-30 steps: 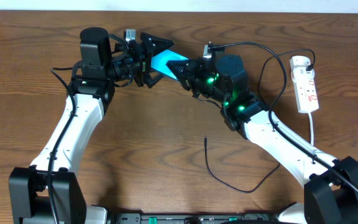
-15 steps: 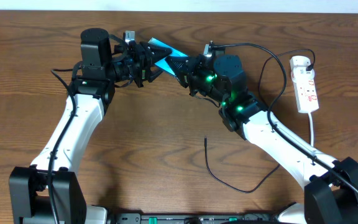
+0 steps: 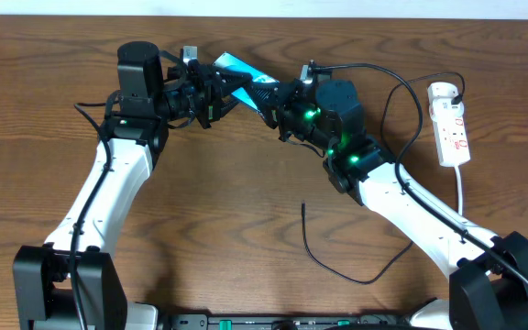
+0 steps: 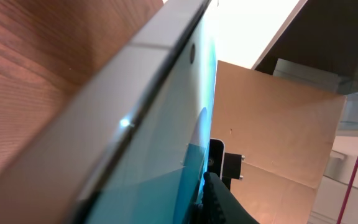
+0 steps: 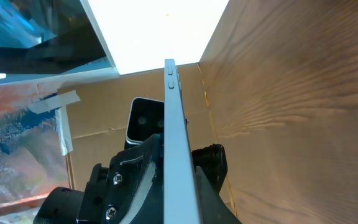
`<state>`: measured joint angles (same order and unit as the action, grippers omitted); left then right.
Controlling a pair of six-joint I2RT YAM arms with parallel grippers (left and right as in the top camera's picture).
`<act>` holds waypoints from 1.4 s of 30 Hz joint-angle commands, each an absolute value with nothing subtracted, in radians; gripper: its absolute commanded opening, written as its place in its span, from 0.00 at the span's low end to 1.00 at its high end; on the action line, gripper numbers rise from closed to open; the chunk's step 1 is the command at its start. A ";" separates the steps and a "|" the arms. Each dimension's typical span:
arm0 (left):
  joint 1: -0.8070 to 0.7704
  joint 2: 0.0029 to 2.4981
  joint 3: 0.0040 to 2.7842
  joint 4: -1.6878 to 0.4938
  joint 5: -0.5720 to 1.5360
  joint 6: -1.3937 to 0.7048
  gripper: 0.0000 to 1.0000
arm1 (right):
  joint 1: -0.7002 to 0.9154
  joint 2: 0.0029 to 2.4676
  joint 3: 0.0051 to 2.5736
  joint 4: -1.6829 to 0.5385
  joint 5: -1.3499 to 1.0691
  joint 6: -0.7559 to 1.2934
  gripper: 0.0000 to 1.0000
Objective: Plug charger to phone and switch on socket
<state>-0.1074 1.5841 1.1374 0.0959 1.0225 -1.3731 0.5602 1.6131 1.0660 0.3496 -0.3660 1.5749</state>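
Note:
The phone (image 3: 239,66), its cyan screen lit, is held tilted on edge above the table between both grippers. My left gripper (image 3: 220,92) grips its left end. In the left wrist view the phone (image 4: 154,155) crosses the frame diagonally, and one black finger (image 4: 219,202) presses on the glass. My right gripper (image 3: 273,99) is shut on the other end. In the right wrist view the phone (image 5: 176,137) shows edge-on between the fingers. The charger cable (image 3: 337,270) lies loose on the table, its free tip (image 3: 302,207) near the middle. The socket (image 3: 452,124) lies at the far right.
The socket's thick white cord (image 3: 461,197) runs down toward the right arm. The black cable loops under the right forearm and up to a plug at the socket's top end (image 3: 456,89). Bare brown wood (image 3: 209,211) lies between the arms.
The left gripper's jaws have closed onto the phone. The phone has tipped from lying fairly flat to standing more on edge, and has shifted slightly toward the table's far side.

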 commanded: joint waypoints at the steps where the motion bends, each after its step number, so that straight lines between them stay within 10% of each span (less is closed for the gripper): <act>1: -0.115 1.577 1.147 0.118 1.024 -1.300 0.19 | 0.578 1.610 1.066 0.317 -0.468 1.502 0.01; 42: -0.115 1.577 1.147 0.119 0.975 -1.250 0.08 | 0.632 1.610 1.066 0.295 -0.481 1.479 0.01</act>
